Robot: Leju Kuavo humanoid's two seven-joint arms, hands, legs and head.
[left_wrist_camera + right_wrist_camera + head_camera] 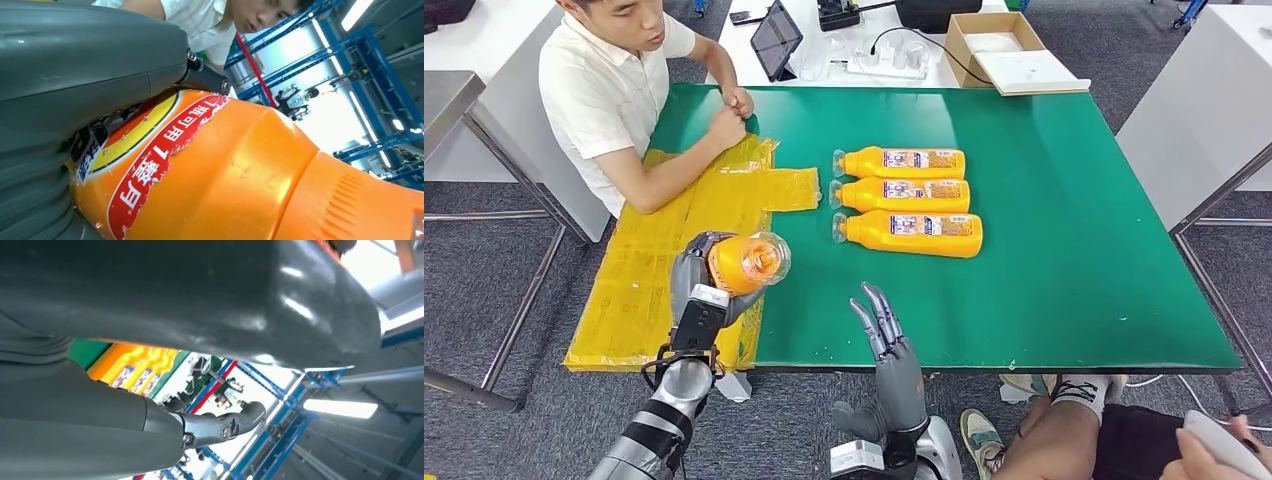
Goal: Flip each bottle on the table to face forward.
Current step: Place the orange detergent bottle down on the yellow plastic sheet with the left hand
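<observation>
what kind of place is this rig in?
Likely a robotics lab or test workspace: a green mat table, blue metal racking under strip lights, and a side table with a tablet and cables.

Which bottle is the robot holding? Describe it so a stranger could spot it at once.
Start at the green table and go to the yellow plastic sheet along its left side. Above the sheet's near end, the left robot hand grips an orange bottle. Unlike the three bottles lying in a row on the green, it is lifted off the table.
</observation>
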